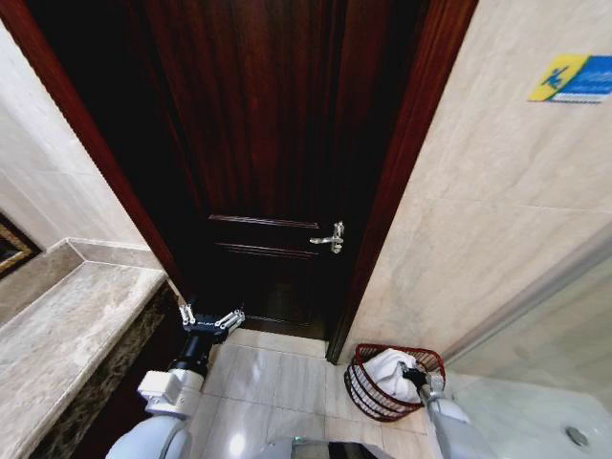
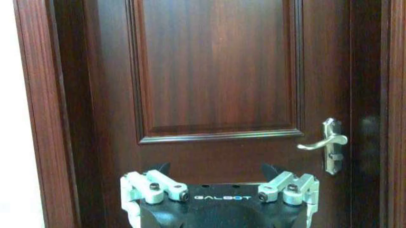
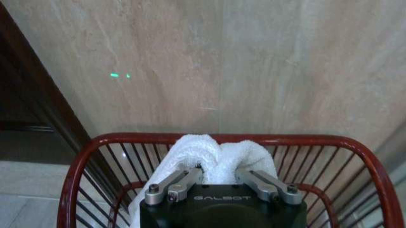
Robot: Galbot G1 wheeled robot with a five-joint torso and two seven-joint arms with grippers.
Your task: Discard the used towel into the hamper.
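The right gripper (image 3: 219, 178) is down inside the hamper (image 3: 82, 156), its jaws closed on the white towel (image 3: 219, 152). The hamper sits on the floor by the wall, next to the dark door (image 1: 268, 143). The left gripper (image 1: 210, 318) waits near the door with jaws open

White towel (image 3: 219, 154) bunched in red-brown wire hamper (image 3: 76, 166) — against wall

We see the towel (image 1: 390, 373) in the hamper (image 1: 361, 382) on the floor against the wall (image 1: 478, 220), right of the door (image 1: 277, 163), with the counter (image 1: 67, 335) at far left.
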